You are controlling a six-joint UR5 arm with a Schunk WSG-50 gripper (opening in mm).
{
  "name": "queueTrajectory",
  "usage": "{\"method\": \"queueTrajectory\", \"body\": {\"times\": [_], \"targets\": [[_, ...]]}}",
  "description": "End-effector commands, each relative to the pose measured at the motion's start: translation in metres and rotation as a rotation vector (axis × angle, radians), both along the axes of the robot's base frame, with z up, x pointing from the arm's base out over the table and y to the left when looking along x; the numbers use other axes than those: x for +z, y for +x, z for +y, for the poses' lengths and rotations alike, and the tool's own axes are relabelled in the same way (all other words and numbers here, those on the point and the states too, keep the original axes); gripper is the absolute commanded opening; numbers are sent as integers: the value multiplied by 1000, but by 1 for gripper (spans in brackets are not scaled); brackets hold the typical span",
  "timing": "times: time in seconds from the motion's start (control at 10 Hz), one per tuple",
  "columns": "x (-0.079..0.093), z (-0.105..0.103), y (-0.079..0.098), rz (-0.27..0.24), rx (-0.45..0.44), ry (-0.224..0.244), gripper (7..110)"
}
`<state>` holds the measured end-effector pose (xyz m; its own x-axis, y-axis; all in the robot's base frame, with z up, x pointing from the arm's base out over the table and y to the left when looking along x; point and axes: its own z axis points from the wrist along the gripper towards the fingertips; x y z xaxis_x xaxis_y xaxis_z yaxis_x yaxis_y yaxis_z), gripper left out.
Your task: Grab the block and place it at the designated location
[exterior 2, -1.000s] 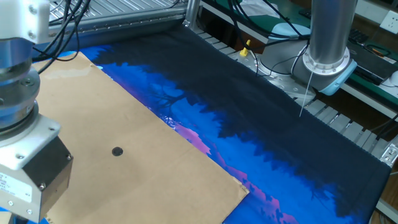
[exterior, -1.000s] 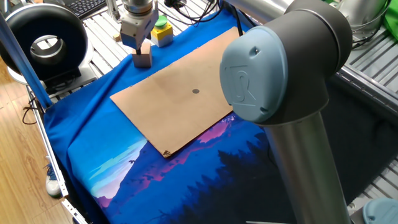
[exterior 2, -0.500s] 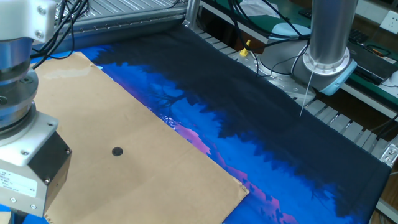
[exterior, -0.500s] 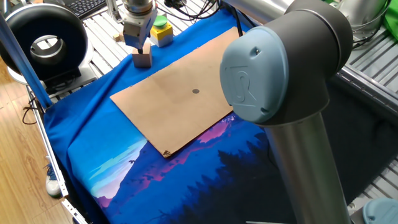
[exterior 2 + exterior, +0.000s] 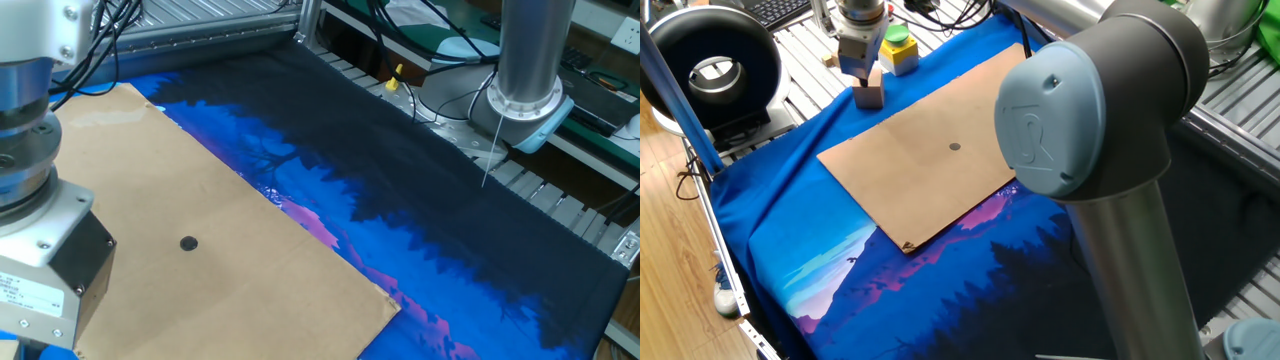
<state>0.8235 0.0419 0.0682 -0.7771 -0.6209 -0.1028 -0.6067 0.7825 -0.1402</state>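
**Gripper down over block, block not lifted yet**

Biggest first: the UR5 arm (image 5: 1100,130) fills the near side of one fixed view. A blue printed cloth (image 5: 790,240) covers the table, w/ the brown board (image 5: 930,170) lying flat on it. Dark dot = the designated location (image 5: 955,147), centre of board, nothing on it; also visible in the other fixed view (image 5: 188,243).

The gripper (image 5: 865,75) sits at the far-left corner, off the board. The block (image 5: 870,95) is on the cloth just beside the board's edge, right under the fingers. A yellow block w/ green top (image 5: 898,50) stands near, behind it.

Change vs 1 s ago: gripper has shifted slightly; since 0.5 s ago almost no motion. Block hasn't moved. Prob. means the descent is finished and the close is about due.

Whether the fingers are open or clamped on the block: can't tell, too small here, and the other view shows only the wrist housing (image 5: 40,270).

Task barely begun; lift + carry to dot remain.
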Motion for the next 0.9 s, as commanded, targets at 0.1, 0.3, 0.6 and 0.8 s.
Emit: {"method": "queueTrajectory", "body": {"times": [0.1, 0.3, 0.6, 0.8], "targets": [[3, 8, 9, -36, 48, 31, 66], [3, 12, 12, -48, 60, 42, 66], [4, 15, 16, -62, 71, 53, 66], [4, 16, 16, -64, 72, 56, 66]]}}
